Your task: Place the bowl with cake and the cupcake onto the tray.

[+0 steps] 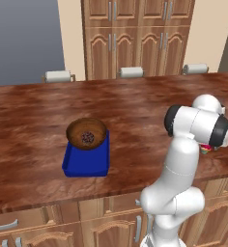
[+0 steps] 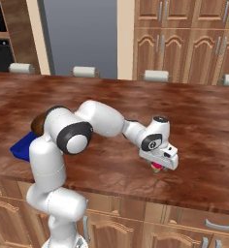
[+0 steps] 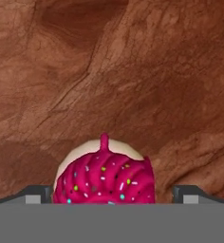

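Note:
The brown wooden bowl with cake point(image 1: 87, 133) rests on the far end of the blue tray point(image 1: 84, 164), left of centre on the counter; the arm hides most of both in the right base view, leaving a tray corner point(image 2: 20, 147) and a bowl edge point(image 2: 37, 125). The cupcake point(image 2: 156, 167) stands on the counter near its front edge, also peeking out behind the arm point(image 1: 206, 150). My gripper point(image 2: 158, 163) hangs straight over it, open. In the hand view the pink sprinkled cupcake point(image 3: 104, 178) sits between the two spread fingertips of the gripper point(image 3: 115, 194), untouched by either.
The wooden counter point(image 1: 135, 106) stretches wide between tray and cupcake. Its front edge point(image 2: 174, 196) runs just below the cupcake. White rolls point(image 1: 131, 72) line the far side, with wooden cabinets behind.

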